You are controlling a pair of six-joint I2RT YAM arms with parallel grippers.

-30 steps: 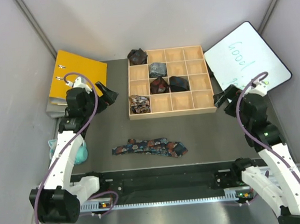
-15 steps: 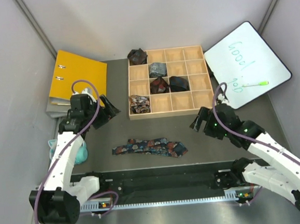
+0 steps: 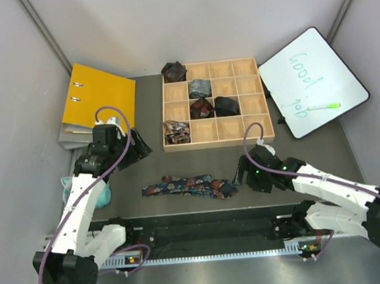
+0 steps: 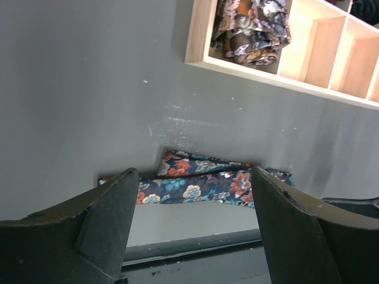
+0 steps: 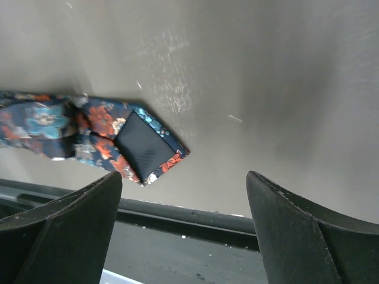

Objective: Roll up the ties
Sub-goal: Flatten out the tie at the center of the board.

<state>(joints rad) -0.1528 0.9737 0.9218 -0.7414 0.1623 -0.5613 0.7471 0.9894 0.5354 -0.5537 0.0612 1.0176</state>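
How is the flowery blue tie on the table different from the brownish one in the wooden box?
The blue tie lies stretched out long; the brownish tie is bunched into a small bundle. The blue tie rests on the table; the brownish tie sits in the near-left compartment of the wooden box. Both are patterned cloth.

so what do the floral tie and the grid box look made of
The floral tie looks like woven fabric, slightly silky, with a dark ribbed lining at its tip. The grid box looks like pale bare wood, possibly plywood: matte, thin flat dividers.
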